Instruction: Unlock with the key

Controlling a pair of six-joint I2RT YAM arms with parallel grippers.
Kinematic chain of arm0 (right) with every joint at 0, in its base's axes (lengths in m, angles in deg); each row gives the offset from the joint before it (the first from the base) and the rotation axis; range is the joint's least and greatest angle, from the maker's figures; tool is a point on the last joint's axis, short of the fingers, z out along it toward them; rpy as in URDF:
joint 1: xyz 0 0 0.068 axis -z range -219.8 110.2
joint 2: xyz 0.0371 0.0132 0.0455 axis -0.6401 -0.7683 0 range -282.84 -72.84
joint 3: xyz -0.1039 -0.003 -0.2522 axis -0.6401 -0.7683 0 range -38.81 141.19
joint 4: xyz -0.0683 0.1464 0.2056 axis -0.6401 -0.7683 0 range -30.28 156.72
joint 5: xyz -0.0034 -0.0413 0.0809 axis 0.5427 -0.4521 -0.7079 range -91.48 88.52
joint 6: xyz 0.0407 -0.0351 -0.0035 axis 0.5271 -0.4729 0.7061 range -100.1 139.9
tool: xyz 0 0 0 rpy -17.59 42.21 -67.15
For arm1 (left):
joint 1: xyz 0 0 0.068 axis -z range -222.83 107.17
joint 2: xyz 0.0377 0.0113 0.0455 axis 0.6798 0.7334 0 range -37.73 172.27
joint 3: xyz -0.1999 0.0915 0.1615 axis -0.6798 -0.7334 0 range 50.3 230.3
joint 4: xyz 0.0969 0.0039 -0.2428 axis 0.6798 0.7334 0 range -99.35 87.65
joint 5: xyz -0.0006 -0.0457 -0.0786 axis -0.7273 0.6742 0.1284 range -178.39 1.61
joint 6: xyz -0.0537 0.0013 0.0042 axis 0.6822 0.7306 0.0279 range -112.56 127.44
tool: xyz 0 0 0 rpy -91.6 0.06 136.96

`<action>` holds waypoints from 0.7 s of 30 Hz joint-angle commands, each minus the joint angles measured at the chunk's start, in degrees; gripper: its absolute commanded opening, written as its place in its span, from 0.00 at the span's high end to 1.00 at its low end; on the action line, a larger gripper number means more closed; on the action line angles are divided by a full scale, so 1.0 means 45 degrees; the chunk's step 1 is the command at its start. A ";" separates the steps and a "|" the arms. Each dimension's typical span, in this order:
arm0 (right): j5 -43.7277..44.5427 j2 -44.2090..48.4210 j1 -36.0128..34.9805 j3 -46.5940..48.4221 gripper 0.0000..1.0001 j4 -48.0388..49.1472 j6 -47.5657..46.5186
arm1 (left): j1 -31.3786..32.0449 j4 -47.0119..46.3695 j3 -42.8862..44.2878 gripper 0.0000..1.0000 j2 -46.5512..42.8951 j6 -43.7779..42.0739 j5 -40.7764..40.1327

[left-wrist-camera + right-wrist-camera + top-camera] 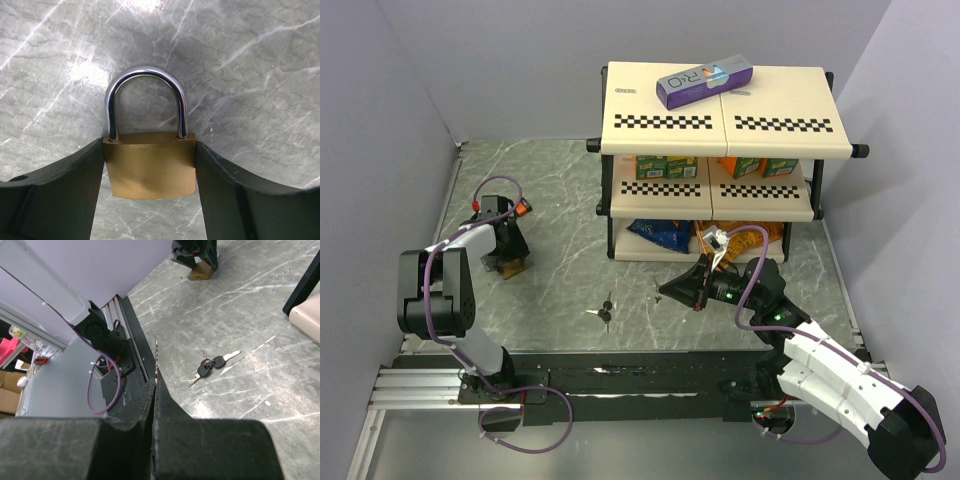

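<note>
Close to the near edge of the worktop (560,190), about midway along it, 3 small keys (604,313) lie flat on the grey marbled surface. Their black heads sit together and their silver blades splay apart. Nothing touches them.

Just to their right, and apart from them, the right gripper (667,291) hangs above the worktop with its tip turned toward them. Its fingers are pressed fully together. In the right wrist view a thin silver blade (156,360) sticks out from between the fingers, seen edge-on. I cannot tell whether it is another key.

Toward the left edge of the worktop, well apart from the keys, the left gripper (508,252) points down over a brass padlock (150,170). The padlock rests on the surface. Both legs of its silver shackle (145,75) are seated in the body. The gripper's 2 fingers (65,190) stand wide and bracket the brass body, each inner face touching 1 side of it.

At the far edge stands a 3-tier cream shelf rack (720,110) with a purple box (704,82) on top.
</note>
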 commanded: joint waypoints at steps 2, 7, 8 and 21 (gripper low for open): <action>0.0026 0.0106 0.0085 0.0027 1.00 0.0394 -0.0119 | 0.0310 0.0280 -0.0209 0.75 0.0392 0.0007 0.0773; 0.0261 -0.0109 0.0046 0.0008 1.00 0.0570 -0.0100 | 0.0682 -0.0033 -0.0560 0.99 -0.0895 0.0552 0.1515; 0.0280 -0.0148 0.0046 -0.0012 1.00 0.0705 -0.0042 | 0.0663 -0.0130 -0.0638 0.99 -0.1130 0.0651 0.1691; 0.5259 -0.3035 -0.4461 0.0787 1.00 0.2227 0.0952 | 0.1072 -0.1420 -0.3213 0.99 -0.6790 0.2409 0.4056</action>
